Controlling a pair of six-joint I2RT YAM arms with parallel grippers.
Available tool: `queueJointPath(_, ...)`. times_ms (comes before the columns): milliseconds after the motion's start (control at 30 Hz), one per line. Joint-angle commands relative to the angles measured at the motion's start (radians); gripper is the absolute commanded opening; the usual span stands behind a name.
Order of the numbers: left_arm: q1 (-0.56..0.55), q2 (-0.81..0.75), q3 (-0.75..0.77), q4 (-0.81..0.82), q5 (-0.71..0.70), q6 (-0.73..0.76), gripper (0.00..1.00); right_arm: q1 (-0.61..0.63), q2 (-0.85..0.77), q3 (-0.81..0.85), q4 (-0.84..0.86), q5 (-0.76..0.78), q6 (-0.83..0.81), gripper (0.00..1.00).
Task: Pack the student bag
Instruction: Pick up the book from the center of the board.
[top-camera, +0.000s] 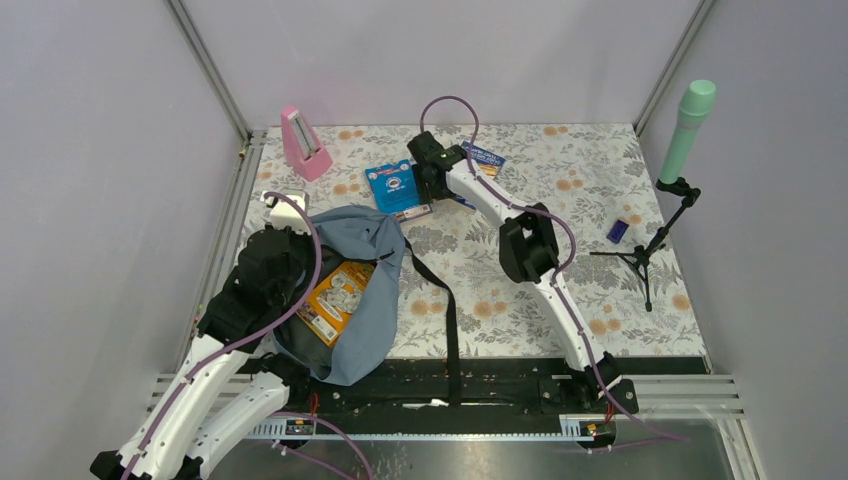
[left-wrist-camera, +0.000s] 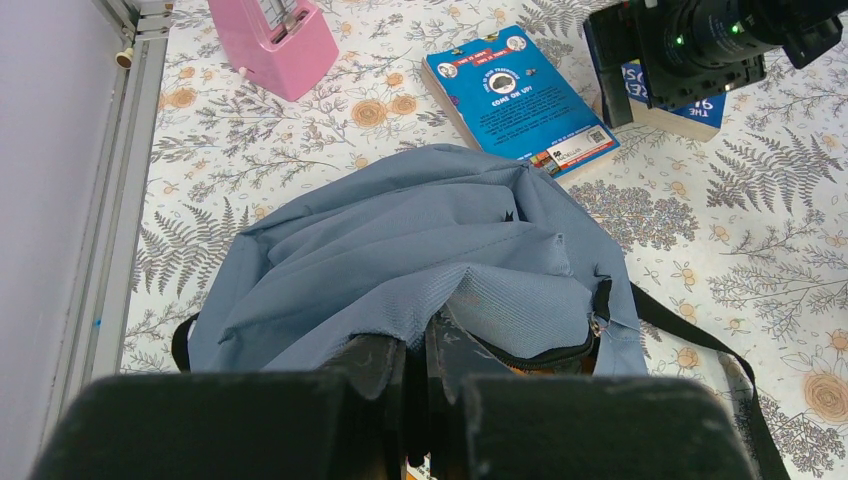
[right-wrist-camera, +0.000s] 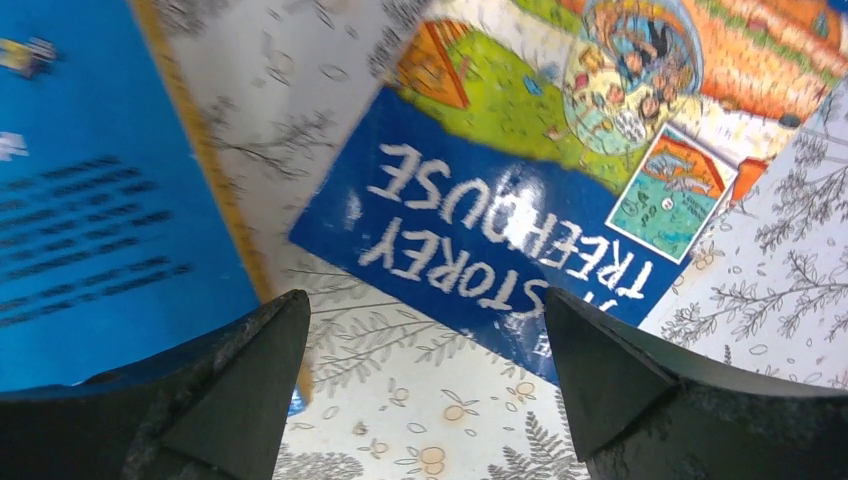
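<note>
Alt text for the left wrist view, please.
The left gripper, jaws shut, pinches the rim of the grey-blue student bag, which fills the middle of the floral table. Beyond it lie a blue book and a pink metronome; the right arm hangs over a second book at top right.

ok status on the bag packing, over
Left pincer shut on soft grey-blue fabric backpack, at its opening. Right pincer open over glossy blue Treehouse book. Second bright blue book close beside it.
</note>
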Motion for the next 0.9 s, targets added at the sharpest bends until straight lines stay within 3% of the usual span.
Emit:
queueJointPath(0,0.005,-0.026,0.023,0.121,0.005,-0.009,0.0,-0.036,-0.073,-0.072,-0.051,0.014,0.013,0.91)
queueJointPath(100,0.005,-0.026,0.022,0.12,-0.003,-0.007,0.0,-0.041,-0.09,-0.093,-0.065,0.01,0.012,0.85)
queueJointPath(200,0.005,-0.023,0.021,0.121,-0.007,-0.006,0.0,-0.044,-0.094,-0.096,-0.105,0.07,0.013,0.88)
queueJointPath(333,0.005,-0.024,0.021,0.121,-0.005,-0.006,0.0,-0.066,-0.111,-0.141,-0.142,0.079,0.013,0.83)
queueJointPath(600,0.005,-0.037,0.02,0.121,-0.007,-0.007,0.0,-0.096,-0.207,-0.322,-0.063,0.126,-0.026,0.72)
queueJointPath(867,0.005,-0.042,0.017,0.121,-0.007,-0.007,0.0,-0.137,-0.196,-0.297,-0.042,0.136,-0.059,0.63)
